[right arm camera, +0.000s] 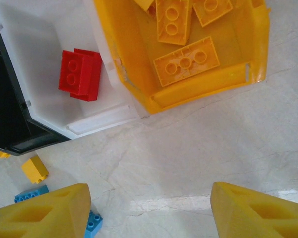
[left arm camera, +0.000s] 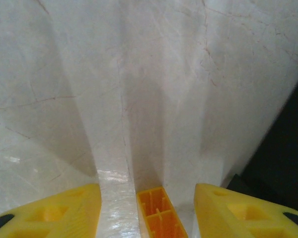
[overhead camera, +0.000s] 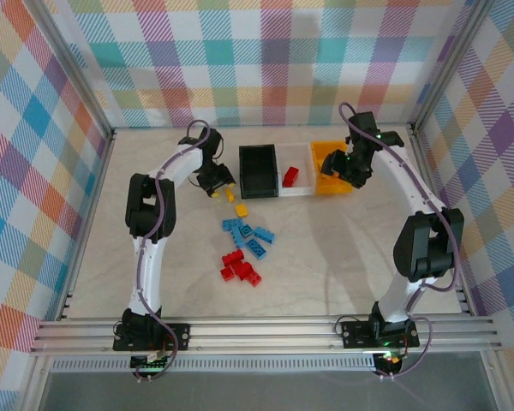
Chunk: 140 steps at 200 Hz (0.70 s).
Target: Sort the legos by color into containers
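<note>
Between the jaws of your left gripper (left arm camera: 148, 198), which stand apart and clear of it, a yellow brick (left arm camera: 160, 215) lies hollow side showing on the bench (left arm camera: 139, 74) by the black bin (overhead camera: 259, 171): likely light, stiff, slick, so pinch its long flat walls.

We tag this as a robot lab cell: marble-look table (overhead camera: 343, 265), plaid cloth walls (overhead camera: 240, 60) behind and beside the table, aluminium rails (overhead camera: 265, 330) at its near edge, left arm (overhead camera: 150, 257) and right arm (overhead camera: 415, 257) bolted there.
</note>
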### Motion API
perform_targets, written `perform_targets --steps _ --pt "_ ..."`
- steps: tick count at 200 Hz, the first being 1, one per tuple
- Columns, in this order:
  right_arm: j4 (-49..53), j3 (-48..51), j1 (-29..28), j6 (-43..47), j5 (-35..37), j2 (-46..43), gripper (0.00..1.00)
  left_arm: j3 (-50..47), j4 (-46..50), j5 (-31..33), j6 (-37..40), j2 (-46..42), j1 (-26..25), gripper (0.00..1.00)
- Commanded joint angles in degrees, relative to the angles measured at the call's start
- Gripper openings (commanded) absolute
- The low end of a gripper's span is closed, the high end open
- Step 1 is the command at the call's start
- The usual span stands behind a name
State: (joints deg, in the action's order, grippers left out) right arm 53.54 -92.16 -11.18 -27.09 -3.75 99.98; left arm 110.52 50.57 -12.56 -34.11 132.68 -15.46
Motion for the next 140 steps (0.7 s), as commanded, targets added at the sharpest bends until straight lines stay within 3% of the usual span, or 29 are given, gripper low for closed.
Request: perform_targets --steps 1,92,140 --pt "-0.8 0.4 -1.0 -1.5 -0.9 -0.9 0.65 -0.9 2.0 -0.7 -0.6 -0.1 -0.8 0.46" --pt "-1.0 -1.1 -2.9 -2.0 -0.6 0.4 0.65 -2.9 2.1 -1.9 -0.9 -1.3 -1.3 0.30" --pt "-1.6 0.6 -2.9 -1.9 -0.5 -0.9 0.65 -5.7 1.9 -2.4 -2.0 -2.7 -1.8 0.36"
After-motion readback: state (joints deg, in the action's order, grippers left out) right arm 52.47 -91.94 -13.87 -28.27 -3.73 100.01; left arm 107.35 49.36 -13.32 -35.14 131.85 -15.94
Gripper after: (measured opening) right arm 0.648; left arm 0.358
